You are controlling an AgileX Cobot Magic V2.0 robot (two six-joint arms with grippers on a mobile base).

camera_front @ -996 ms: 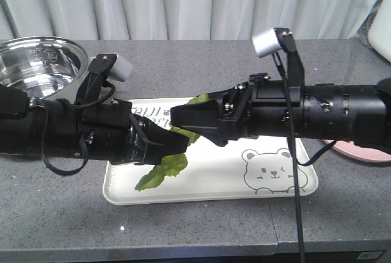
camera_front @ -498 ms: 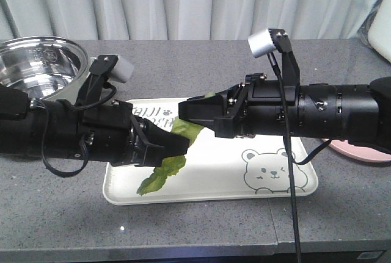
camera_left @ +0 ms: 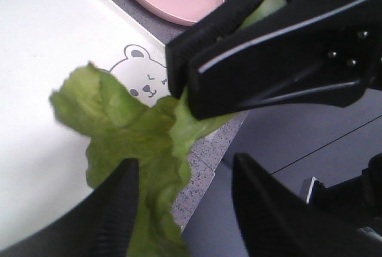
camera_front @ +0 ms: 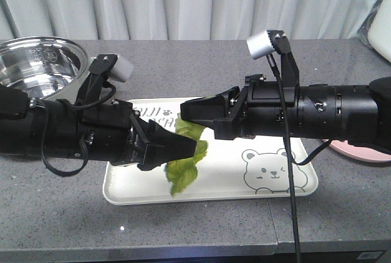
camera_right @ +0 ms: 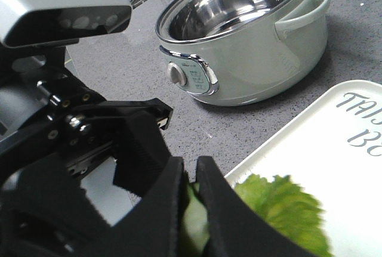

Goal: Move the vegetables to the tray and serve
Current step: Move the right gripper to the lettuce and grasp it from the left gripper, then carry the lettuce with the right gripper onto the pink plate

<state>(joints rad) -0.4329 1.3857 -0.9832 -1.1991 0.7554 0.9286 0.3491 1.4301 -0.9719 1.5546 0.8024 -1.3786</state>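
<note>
Steel-lined pot (camera_front: 36,64) with a pale green shell stands at the far left of the grey counter (camera_front: 201,229). Next to it my left claw (camera_front: 183,149) reaches in over the tray's left end. Its jaws are spread wide and clamp nothing, and the leaf passes close by one finger (camera_left: 116,209). The lettuce (camera_front: 185,168) hangs over the cream tray (camera_front: 226,183), its frilly end drooping low. I cannot tell whether the end touches the tray. My right claw (camera_front: 186,111), coming in from the right, is pinched tight on the leaf's paler rib end, just above my left claw. Further right, a bear face (camera_front: 272,168) is drawn on the tray. A pink plate (camera_front: 357,152) lies on the counter past the tray's right edge, partly hidden by my right arm.
</note>
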